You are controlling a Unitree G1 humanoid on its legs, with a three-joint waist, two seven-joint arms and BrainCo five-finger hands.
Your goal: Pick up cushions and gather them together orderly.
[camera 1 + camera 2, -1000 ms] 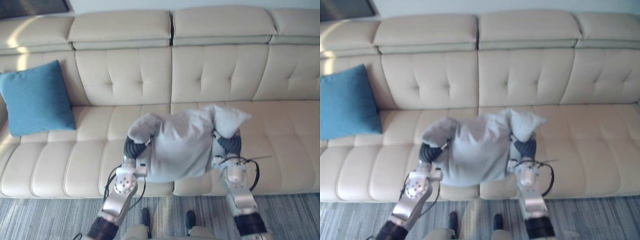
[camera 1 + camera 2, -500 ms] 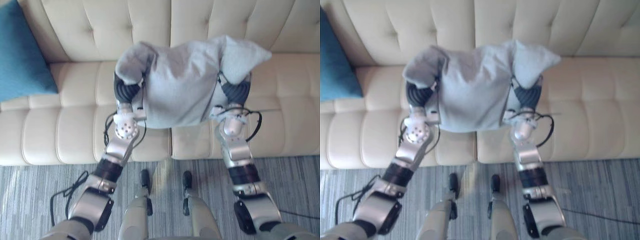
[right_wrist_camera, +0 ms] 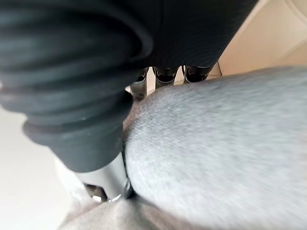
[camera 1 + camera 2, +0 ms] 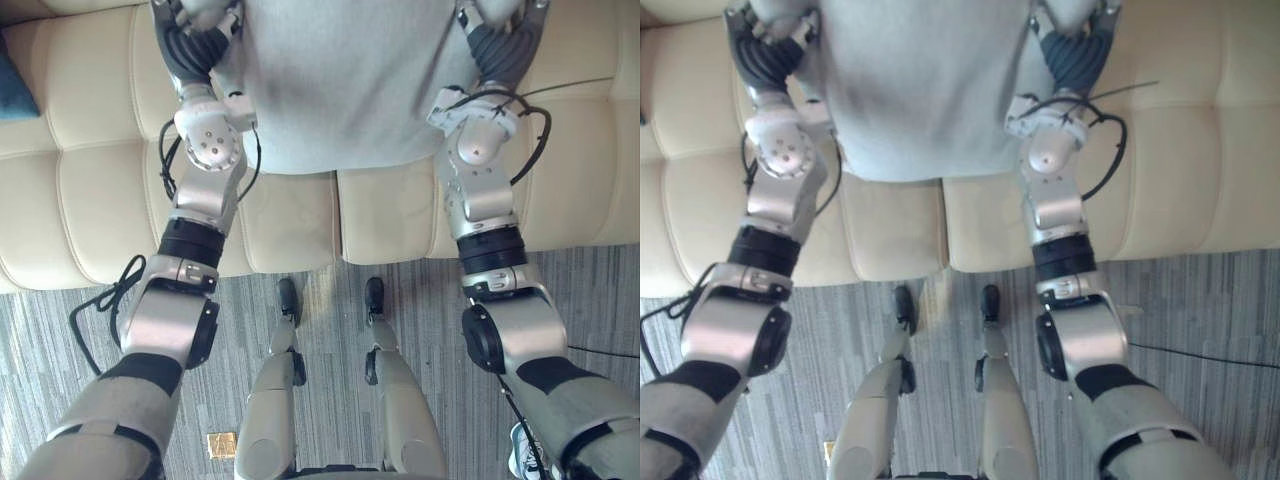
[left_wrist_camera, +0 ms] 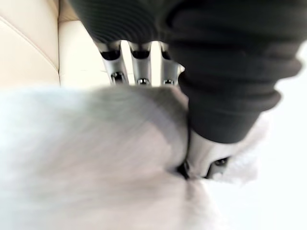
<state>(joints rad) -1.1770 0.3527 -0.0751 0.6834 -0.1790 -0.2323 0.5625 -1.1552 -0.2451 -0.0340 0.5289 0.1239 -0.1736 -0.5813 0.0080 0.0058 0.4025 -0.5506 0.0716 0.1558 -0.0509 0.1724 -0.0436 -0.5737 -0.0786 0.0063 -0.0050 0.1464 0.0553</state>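
Note:
A grey cushion [image 4: 350, 80] hangs between my two hands over the front of the cream sofa's seat [image 4: 90, 150]. My left hand [image 4: 195, 35] grips its left edge and my right hand [image 4: 498, 40] its right edge. In the left wrist view the cushion [image 5: 96, 158] lies between the straight fingers [image 5: 139, 67] behind it and the thumb [image 5: 201, 153] sunk into the cloth. The right wrist view has the same hold: the cushion [image 3: 216, 143] sits pinched against the thumb [image 3: 103, 177]. A sliver of a blue cushion [image 4: 12, 85] is at the far left.
The sofa's front edge runs across the head views, with grey striped carpet [image 4: 40, 400] below it. A small yellow scrap [image 4: 222, 445] lies on the carpet.
The head camera has tipped down, so the sofa back has gone and the floor has come in. Both hands keep their places on the grey cushion's edges.

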